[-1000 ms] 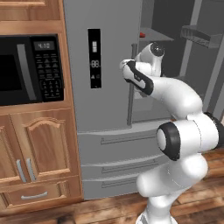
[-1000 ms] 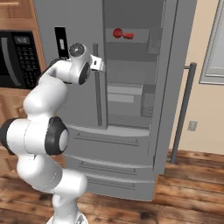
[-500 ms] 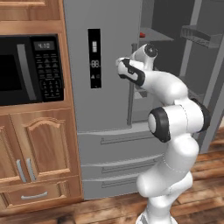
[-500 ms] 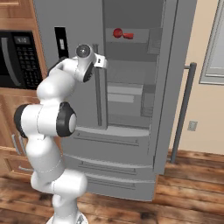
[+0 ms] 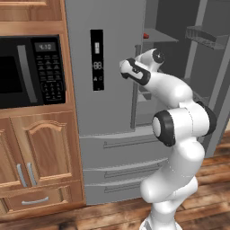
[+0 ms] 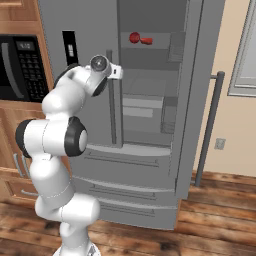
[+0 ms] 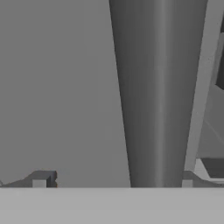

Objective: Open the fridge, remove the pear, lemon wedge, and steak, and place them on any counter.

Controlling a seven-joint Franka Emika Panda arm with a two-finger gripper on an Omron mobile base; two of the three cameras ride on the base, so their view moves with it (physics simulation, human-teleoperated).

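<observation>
Hovering at the tall grey metal fridge (image 6: 150, 125)'s left bar handle (image 7: 157, 96), fingers (image 7: 41, 179) spread either side, probably to swing it open.

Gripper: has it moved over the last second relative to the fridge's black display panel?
Yes. The gripper has drawn leftward, nearer the display panel, at the left door's handle on the fridge.

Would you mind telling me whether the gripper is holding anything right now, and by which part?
Nothing is held: the gripper is open, its fingers either side of the fridge's left door handle, not closed on it.
</observation>
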